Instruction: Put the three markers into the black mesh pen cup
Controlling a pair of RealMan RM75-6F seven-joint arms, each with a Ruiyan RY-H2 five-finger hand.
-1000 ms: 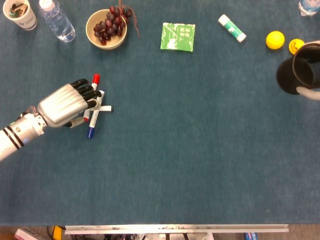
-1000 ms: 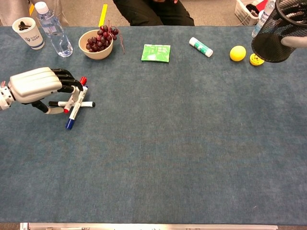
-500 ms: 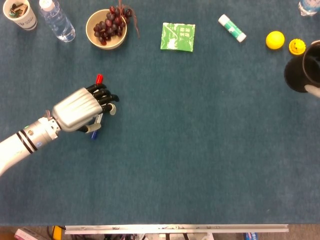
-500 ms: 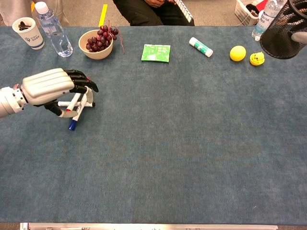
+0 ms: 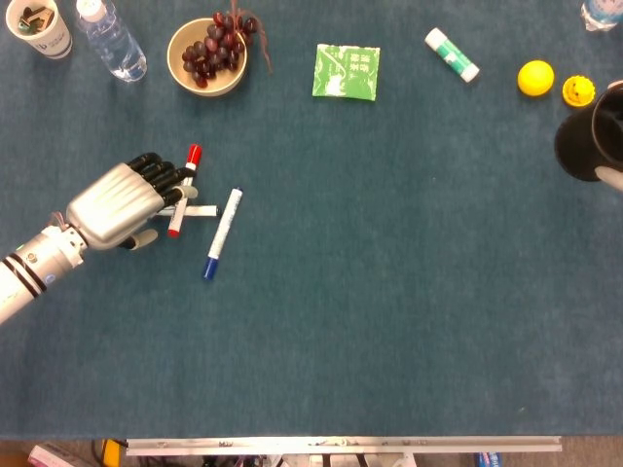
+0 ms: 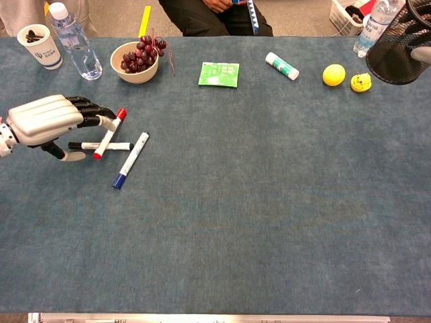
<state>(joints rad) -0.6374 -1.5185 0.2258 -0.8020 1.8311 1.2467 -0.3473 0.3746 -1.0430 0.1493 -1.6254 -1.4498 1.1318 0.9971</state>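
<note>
Three markers lie on the blue cloth at the left. A red-capped marker (image 5: pixel 183 193) (image 6: pixel 110 133) crosses a black-capped marker (image 5: pixel 201 210) (image 6: pixel 102 145). A blue-capped marker (image 5: pixel 223 233) (image 6: pixel 130 160) lies apart just to their right. My left hand (image 5: pixel 119 205) (image 6: pixel 46 121) rests beside them, its bent fingertips (image 6: pixel 101 120) touching the red-capped marker and its thumb spread; it grips nothing. The black mesh pen cup (image 5: pixel 592 144) (image 6: pixel 401 42) hangs at the far right edge, held by my right hand (image 5: pixel 612 179) (image 6: pixel 423 54), which is mostly out of frame.
Along the far edge stand a paper cup (image 6: pixel 40 46), a water bottle (image 6: pixel 75 42), a bowl of grapes (image 6: pixel 138 60), a green packet (image 6: pixel 219 74), a glue stick (image 6: pixel 281 66), a lemon (image 6: pixel 333 75) and a small yellow toy (image 6: pixel 361 83).
My left hand reached right over the markers, then drew back left. The blue-capped marker now lies apart to the right. The cup shifted slightly right.
</note>
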